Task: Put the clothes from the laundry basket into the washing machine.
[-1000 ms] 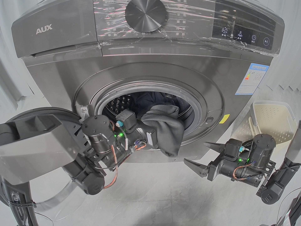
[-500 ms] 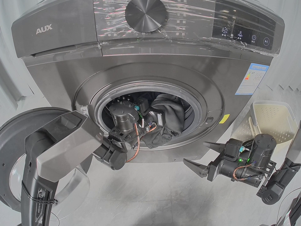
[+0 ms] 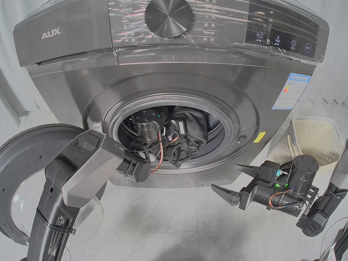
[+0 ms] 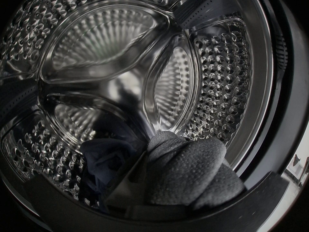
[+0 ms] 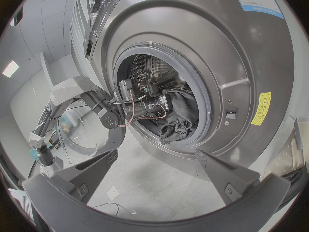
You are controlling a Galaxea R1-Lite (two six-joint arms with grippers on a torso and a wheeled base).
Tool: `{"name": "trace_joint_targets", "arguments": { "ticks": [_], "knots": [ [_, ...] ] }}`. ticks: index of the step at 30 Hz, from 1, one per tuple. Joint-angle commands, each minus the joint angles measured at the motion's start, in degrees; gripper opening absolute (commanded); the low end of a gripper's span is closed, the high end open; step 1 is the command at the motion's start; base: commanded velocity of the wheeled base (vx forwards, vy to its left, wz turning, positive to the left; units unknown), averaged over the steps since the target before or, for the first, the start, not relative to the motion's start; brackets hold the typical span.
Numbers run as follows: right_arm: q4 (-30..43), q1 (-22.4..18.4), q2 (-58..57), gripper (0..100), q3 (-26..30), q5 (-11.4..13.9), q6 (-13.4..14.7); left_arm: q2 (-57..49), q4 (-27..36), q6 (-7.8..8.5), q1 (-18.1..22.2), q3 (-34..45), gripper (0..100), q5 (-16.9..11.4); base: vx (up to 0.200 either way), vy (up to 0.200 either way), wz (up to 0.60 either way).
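Change: the left tool (image 4: pixel 148 178) has carried the grey garment (image 3: pixel 190 127) from the door rim into the washing machine (image 3: pixel 203 80).
Grip: clamped on the garment.
Right tool (image 3: pixel 224 177): spread open near the laundry basket (image 3: pixel 319 138).
Meaning: release looks due.

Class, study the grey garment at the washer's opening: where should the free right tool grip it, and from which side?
Probably the bunched fold of the grey garment resting on the lower lip of the door opening, approached from the front right: that fold is outermost, and the left arm fills the opening's left side.
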Motion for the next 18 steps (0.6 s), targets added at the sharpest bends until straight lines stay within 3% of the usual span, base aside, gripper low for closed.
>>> {"name": "trace_joint_targets", "arguments": {
  "ticks": [1, 4, 18],
  "knots": [
    [-0.01, 0.81, 0.58, 100, -0.14, -0.05, 0.14, -0.09, 1.25, -0.98, 0.53, -0.73, 0, 0.11, 0.0, 0.0, 0.0],
    [-0.01, 1.25, 0.58, 100, -0.32, -0.31, 0.23, -0.18, 2.84, -1.77, 0.62, -3.02, 0, 0.19, 0.0, 0.0, 0.0],
    [-0.01, 0.37, 0.05, 100, -0.14, -0.22, 0.23, 2.2, 3.98, -2.21, 1.24, -9.26, 0, 3.27, 0.0, 0.0, 0.0]
  ]
}}
